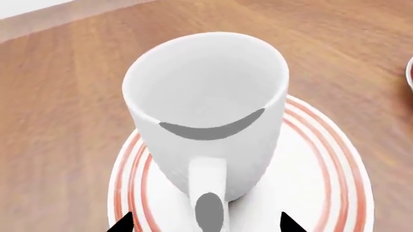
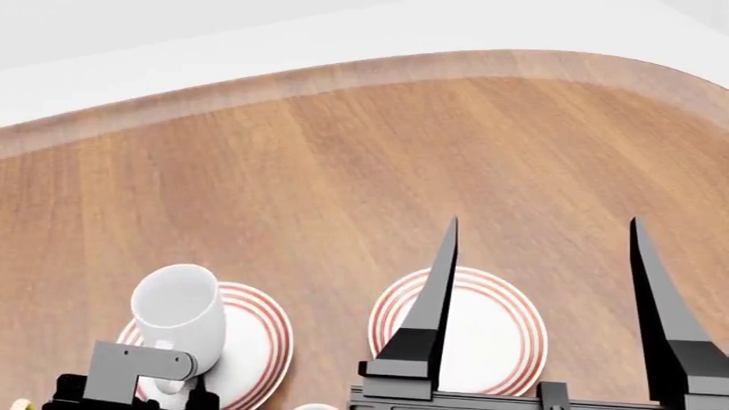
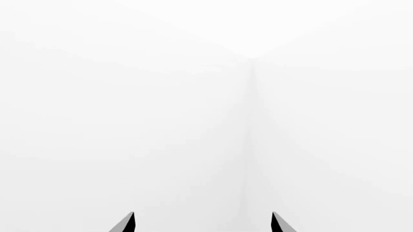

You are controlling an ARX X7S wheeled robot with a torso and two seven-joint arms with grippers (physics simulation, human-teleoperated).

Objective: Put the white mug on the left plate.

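The white mug (image 1: 206, 106) stands upright on the left plate (image 1: 322, 164), its handle pointing toward the left hand (image 1: 206, 224), whose fingers are spread apart, grasping nothing.

The white mug (image 1: 206, 111) I'm looking down into is tall, glossy, all white and empty; it stands upright on the left plate (image 1: 316, 159), its loop handle facing my left wrist. That plate is round, white, red-ringed, lying flat on the worktop
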